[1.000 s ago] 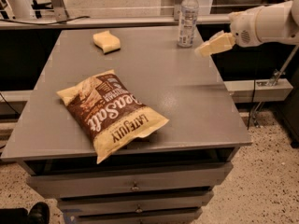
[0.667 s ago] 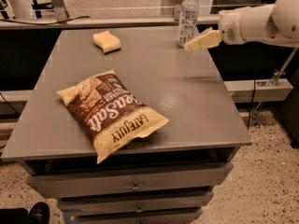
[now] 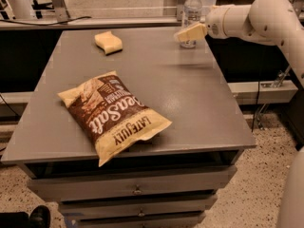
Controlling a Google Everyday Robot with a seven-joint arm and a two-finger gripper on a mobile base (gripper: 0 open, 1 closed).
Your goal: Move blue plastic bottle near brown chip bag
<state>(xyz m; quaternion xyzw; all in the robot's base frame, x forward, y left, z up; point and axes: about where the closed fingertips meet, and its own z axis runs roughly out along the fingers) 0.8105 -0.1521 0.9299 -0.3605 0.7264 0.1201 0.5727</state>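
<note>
**Our arm: white shells, cream tip**

Our arm (image 3: 266, 15) shows as smooth, glossy off-white shells. There is a fat rounded joint at the far right, with a shorter cylindrical wrist section leading left from it. Our gripper (image 3: 184, 33), far and right of centre, is a pale cream-yellow wedge. A blurred white casing (image 3: 292, 194) runs up the near right edge.

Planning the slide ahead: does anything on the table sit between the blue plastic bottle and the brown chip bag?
Nothing visible does. Bare table lies between the blue plastic bottle and the brown chip bag. The yellow sponge sits off that line. The gripper is at the bottle.
</note>
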